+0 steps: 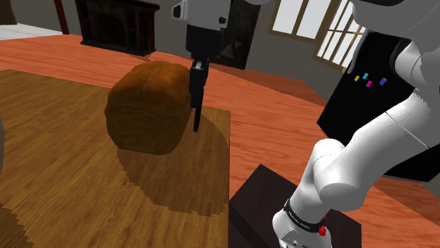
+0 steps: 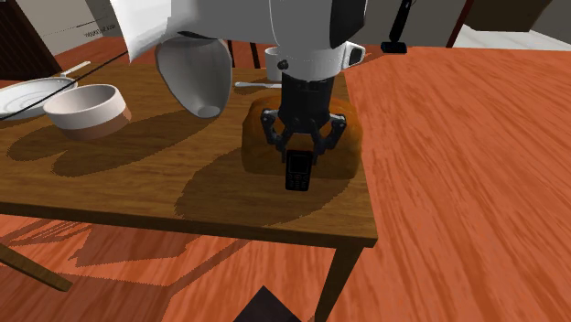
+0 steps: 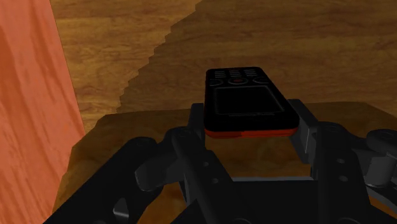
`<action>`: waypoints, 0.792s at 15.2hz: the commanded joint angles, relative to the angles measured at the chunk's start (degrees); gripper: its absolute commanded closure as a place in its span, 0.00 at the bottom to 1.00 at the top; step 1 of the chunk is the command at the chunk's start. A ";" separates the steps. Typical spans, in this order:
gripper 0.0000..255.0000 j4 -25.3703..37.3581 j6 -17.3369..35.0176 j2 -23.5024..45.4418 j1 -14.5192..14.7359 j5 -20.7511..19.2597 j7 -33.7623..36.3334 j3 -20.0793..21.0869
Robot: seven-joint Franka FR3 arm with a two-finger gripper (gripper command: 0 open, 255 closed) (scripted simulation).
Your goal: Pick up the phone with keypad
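A black phone with a keypad and a red edge (image 3: 245, 102) sits clasped between my gripper's two black fingers (image 3: 197, 124). My gripper (image 2: 298, 151) is shut on its upper end, and the phone (image 2: 297, 172) hangs down from it above the wooden table (image 2: 137, 197). In the shoulder view the phone (image 1: 197, 109) shows edge-on as a thin dark bar below the gripper (image 1: 199, 83), close beside a brown bread loaf (image 1: 148, 106).
The loaf (image 2: 346, 137) lies just behind the gripper near the table's corner. A white bowl (image 2: 87, 108), a plate (image 2: 23, 96) and a mug (image 2: 274, 59) stand further along the table. Orange wood floor (image 2: 457, 183) surrounds it. My stand (image 1: 261, 204) is beside the table.
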 commanded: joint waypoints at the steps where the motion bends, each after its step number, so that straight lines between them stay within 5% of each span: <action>1: 1.00 -0.09 -0.04 0.05 0.03 0.05 0.01 0.04; 12: 1.00 10.11 -7.74 2.55 -0.13 -0.39 0.85 0.01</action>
